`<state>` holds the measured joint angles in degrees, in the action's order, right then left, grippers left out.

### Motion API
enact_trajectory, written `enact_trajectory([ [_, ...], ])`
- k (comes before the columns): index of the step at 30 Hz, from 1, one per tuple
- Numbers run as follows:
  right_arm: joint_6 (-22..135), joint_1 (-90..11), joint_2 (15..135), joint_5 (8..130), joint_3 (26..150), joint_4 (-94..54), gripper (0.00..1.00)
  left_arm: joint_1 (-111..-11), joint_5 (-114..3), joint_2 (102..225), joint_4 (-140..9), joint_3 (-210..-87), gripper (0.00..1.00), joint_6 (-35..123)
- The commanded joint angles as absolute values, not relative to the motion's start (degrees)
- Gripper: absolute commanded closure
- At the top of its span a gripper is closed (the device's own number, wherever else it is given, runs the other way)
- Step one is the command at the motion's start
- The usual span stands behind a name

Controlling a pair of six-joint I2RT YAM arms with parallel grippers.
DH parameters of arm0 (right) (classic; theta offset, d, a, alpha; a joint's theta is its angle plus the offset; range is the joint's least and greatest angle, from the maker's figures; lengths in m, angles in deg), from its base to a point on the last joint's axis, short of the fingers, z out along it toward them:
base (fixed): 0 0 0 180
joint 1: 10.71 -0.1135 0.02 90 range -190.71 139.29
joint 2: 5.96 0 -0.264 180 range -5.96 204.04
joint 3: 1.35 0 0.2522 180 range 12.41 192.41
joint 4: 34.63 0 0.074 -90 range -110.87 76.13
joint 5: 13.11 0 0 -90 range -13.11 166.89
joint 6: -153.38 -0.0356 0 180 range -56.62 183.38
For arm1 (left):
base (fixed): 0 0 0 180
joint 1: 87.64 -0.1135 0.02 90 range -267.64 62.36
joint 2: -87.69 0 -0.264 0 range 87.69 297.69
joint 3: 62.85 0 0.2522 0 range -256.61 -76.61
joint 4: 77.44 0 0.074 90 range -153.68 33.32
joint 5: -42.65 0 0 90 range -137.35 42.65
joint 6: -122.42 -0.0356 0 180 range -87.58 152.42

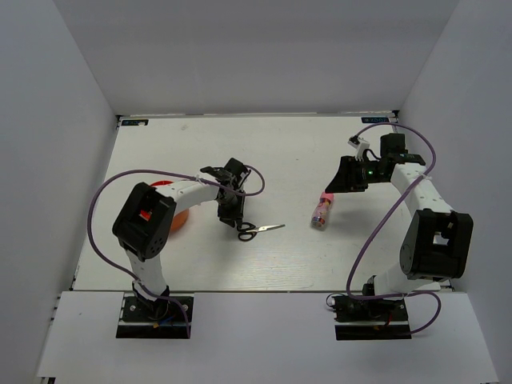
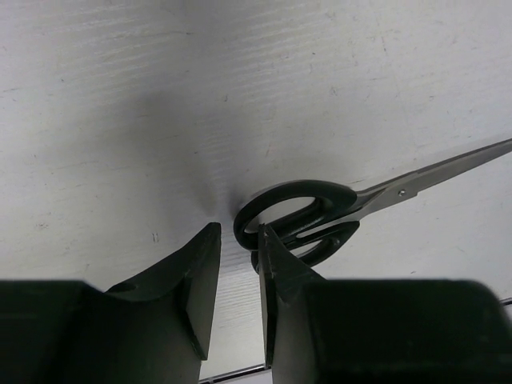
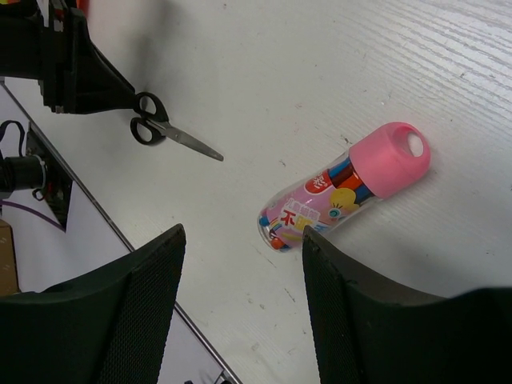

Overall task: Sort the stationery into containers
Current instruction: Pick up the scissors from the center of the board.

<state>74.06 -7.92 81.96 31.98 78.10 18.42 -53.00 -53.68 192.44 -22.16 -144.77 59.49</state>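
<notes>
Left pincer (image 2: 238,228): jaws a narrow gap apart, low over the table (image 2: 240,80), with the scissors (image 2: 344,200) handle loop at the tips; judged set for a pinch not yet made. Orange-red cup (image 1: 182,218) sits just left, under that arm, contents hidden. Right pincer (image 3: 242,240) hangs wide open above the pink-capped tube (image 3: 344,188), lying flat right of centre, coloured pens (image 3: 340,172) inside.

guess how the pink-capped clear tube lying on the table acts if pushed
The clear plastic tube with the round pink cap lies on its side, so it would probably roll. Its smooth, rounded wall may slip when gripped.
</notes>
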Motion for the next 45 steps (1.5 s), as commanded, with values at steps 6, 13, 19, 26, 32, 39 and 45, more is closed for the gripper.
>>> enact_trajectory([
  [6, 73.8, -7.4, 81.0, 30.0, 79.3, 18.8, 0.37, -52.2, -50.0, 193.6, -23.9, -146.6, 0.67, 59.9],
  [13, 73.7, -7.0, 81.0, 29.2, 79.4, 19.0, 0.37, -50.2, -46.1, 194.5, -25.4, -144.8, 0.67, 60.5],
  [19, 73.7, -6.8, 80.8, 28.7, 79.4, 18.9, 0.37, -48.1, -43.4, 195.2, -26.2, -143.3, 0.65, 60.6],
  [26, 73.7, -6.4, 80.6, 27.9, 79.6, 19.3, 0.37, -45.9, -40.3, 197.3, -27.7, -140.4, 0.9, 60.5],
  [32, 73.6, -6.0, 80.4, 27.0, 79.5, 19.2, 0.37, -46.0, -40.0, 193.3, -28.5, -137.9, 1.0, 60.1],
  [39, 73.8, -6.0, 80.0, 26.4, 79.4, 19.4, 0.37, -45.9, -34.8, 182.4, -20.5, -143.8, 1.0, 55.6],
  [45, 73.8, -5.9, 79.6, 25.7, 79.3, 19.4, 0.37, -46.0, -19.5, 179.4, -3.8, -158.1, 1.0, 46.4],
])
